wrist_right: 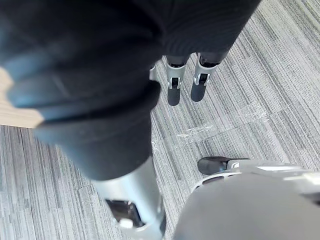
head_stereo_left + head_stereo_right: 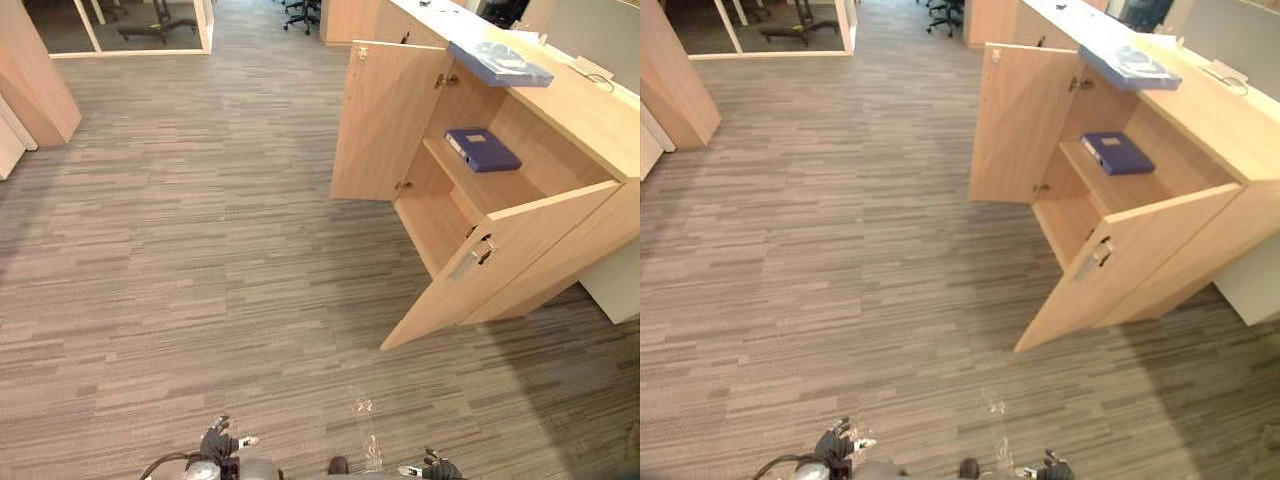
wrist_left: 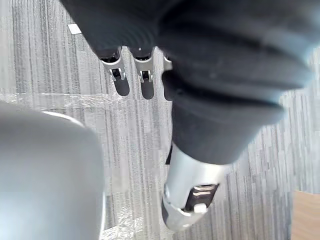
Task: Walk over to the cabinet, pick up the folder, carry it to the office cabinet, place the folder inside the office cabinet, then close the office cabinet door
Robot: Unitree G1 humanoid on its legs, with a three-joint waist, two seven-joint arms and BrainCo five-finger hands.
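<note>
Both arms hang low at the near edge of the scene, the left hand (image 2: pixel 220 443) at the near left and the right hand (image 2: pixel 438 468) at the near right, each pointing down to the carpet floor (image 2: pixel 200 250). The head views give the hands too small to read. The wrist views show them closely: the left fingers (image 3: pixel 120 80) and the right fingers (image 1: pixel 173 90) are straight and relaxed, with the thumbs apart, and they hold nothing. The head views show the office cabinet (image 2: pixel 590 120) at the far right with both doors open, the far door (image 2: pixel 385 120) and the near door (image 2: pixel 495 265). The blue folder (image 2: pixel 482 149) lies flat on the upper shelf inside it, well apart from both hands. A pale blue packet (image 2: pixel 500 63) lies on the cabinet top.
</note>
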